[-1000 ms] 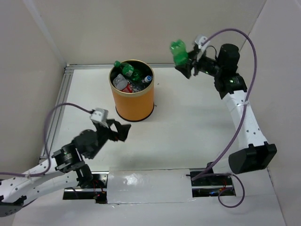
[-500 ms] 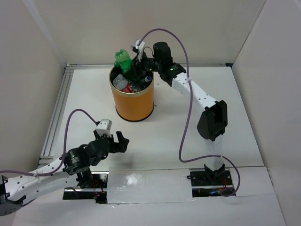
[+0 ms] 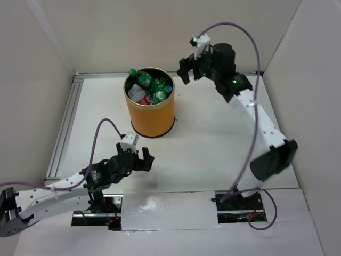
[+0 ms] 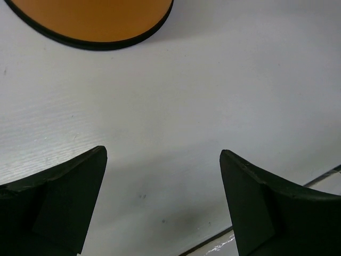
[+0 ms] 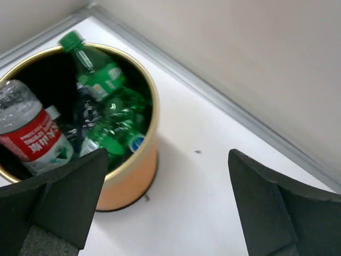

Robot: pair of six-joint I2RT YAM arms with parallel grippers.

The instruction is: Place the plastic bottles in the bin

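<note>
The bin (image 3: 151, 116) stands upright on the desk (image 3: 213, 144), towards the far left. The plastic bottles (image 3: 149, 88) are piled inside it. Only the top layer shows; whatever lies deeper is lost against the black inside, and the clear ones blur together, so they cannot be counted.

One green bottle (image 5: 95, 70) leans with its long axis tilted and its cap poking up over the gold rim. A second green bottle (image 5: 113, 126) lies lower beside it, and which way it points is unclear. A red-labelled bottle (image 5: 35, 137) rests slanted, partly cut off by the frame.

The right pincer (image 3: 188, 70) hangs up beside the bin, jaws spread wide and holding nothing. The left pincer (image 3: 143, 158) sits low near the desk's front, also gaping and empty; its wrist view catches only the bin's base.
</note>
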